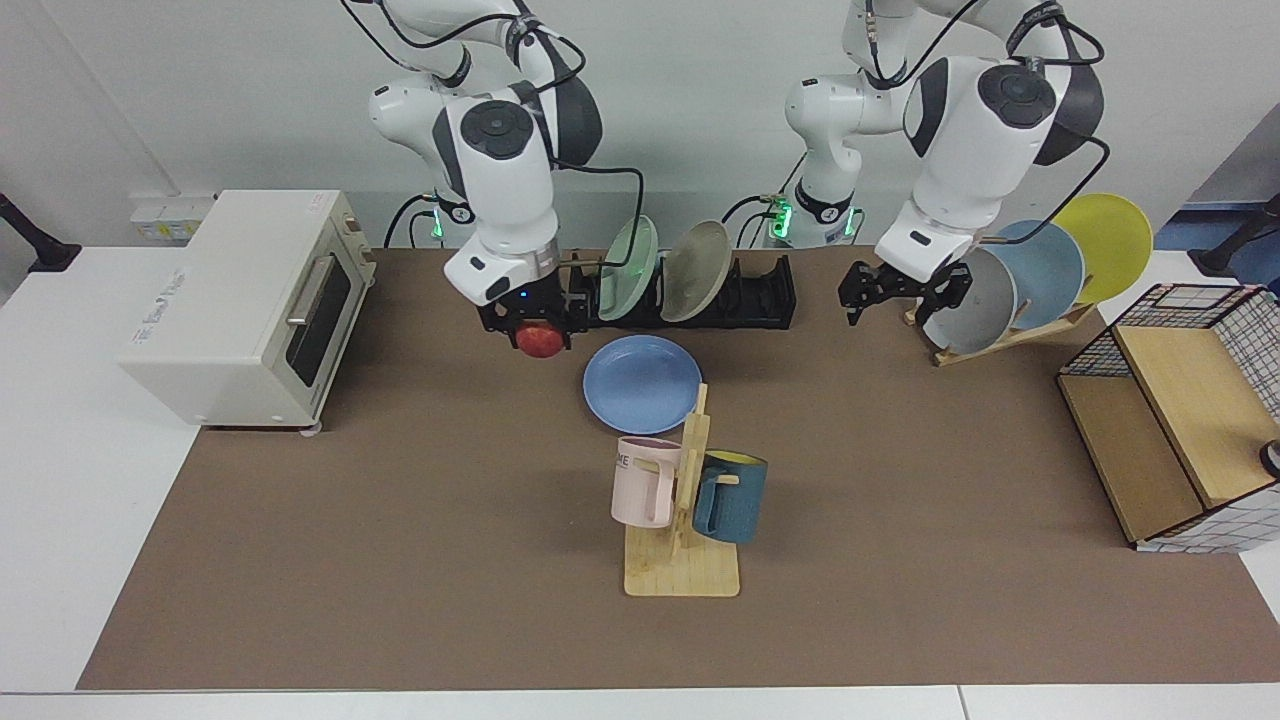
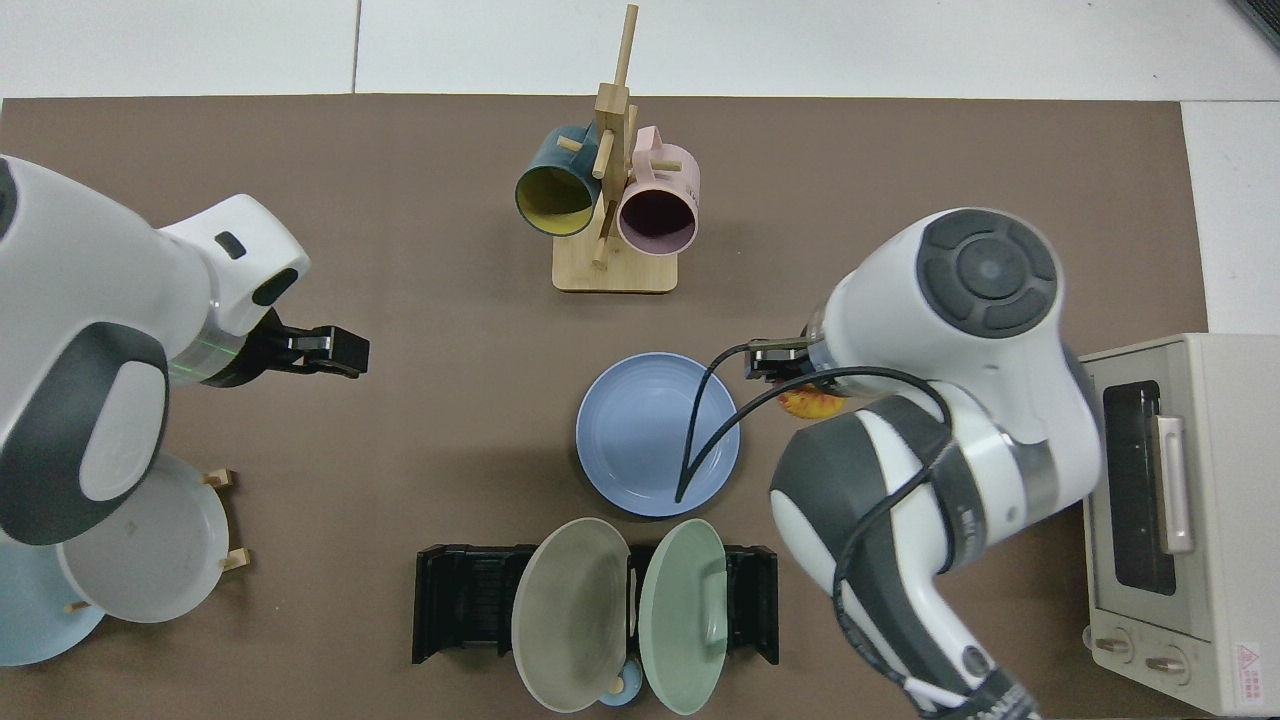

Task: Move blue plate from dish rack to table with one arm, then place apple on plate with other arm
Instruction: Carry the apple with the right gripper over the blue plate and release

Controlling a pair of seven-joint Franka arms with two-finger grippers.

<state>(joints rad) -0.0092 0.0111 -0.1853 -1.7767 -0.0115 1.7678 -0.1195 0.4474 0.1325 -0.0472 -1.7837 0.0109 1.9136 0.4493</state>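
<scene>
— Where lies the round, flat, deep-blue plate (image 1: 642, 384)?

— Flat on the wide brown mat of the white bench (image 1: 400, 560), just in front of the low black slotted dish rack (image 1: 745, 295). Not touched by any tool. In the top view, plate (image 2: 657, 434) seen between the rack (image 2: 465, 603) and the wooden mug tree (image 2: 612, 150).

— And the small red and yellow apple (image 1: 540, 340)?

— Up in the air, clenched in the right black two-finger tool (image 1: 528, 322). Just beside the plate's rim, not over the middle. From above, only a bit of apple (image 2: 812, 403) peeking out under the right tool (image 2: 785, 362).

— And the left black tool (image 1: 903, 289)?

— Well away from the plate, near the grey plate (image 1: 975, 300) on the light wooden stand (image 1: 1010, 335). Fingers spread, holding nothing. Same from above: left tool (image 2: 325, 351) hanging over bare mat.

— Anything left in the rack?

— Yes: a pale green plate (image 1: 628, 270) and a beige plate (image 1: 695, 270), both leaning.
</scene>
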